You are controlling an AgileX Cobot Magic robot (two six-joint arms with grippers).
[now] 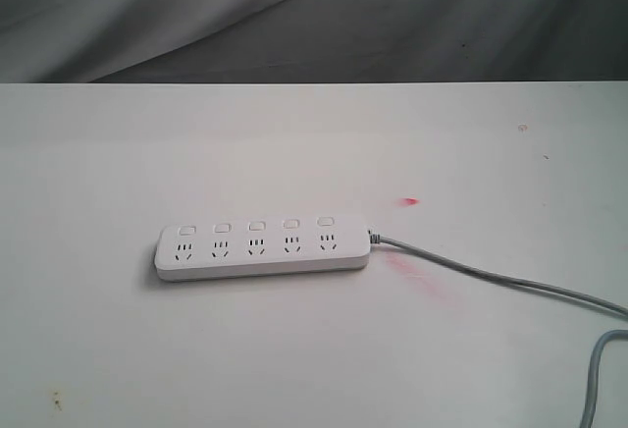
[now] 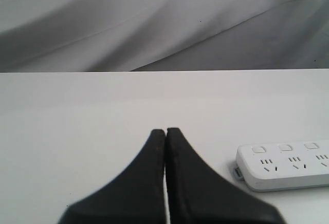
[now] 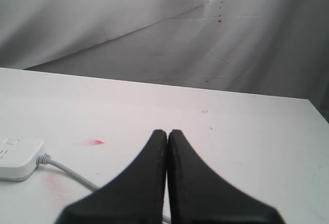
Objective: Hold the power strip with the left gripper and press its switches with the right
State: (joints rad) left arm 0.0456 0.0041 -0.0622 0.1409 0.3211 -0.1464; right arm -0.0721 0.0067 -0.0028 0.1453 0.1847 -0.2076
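The white power strip [image 1: 263, 248] lies flat in the middle of the white table, five sockets facing up. Its switches [image 1: 255, 225] form a row of small square buttons along the far side. A grey cable [image 1: 491, 276] leaves its right end and curls toward the right front. Neither arm shows in the exterior view. In the left wrist view my left gripper [image 2: 165, 131] is shut and empty, with one end of the power strip [image 2: 285, 165] off to the side. My right gripper [image 3: 167, 132] is shut and empty too, the cable end of the power strip [image 3: 18, 160] away from it.
A small red mark [image 1: 409, 201] and a pink smear [image 1: 422, 279] stain the table near the strip's cable end. Grey draped cloth [image 1: 294, 16] hangs behind the table's far edge. The cable [image 3: 67, 172] runs under the right fingers.
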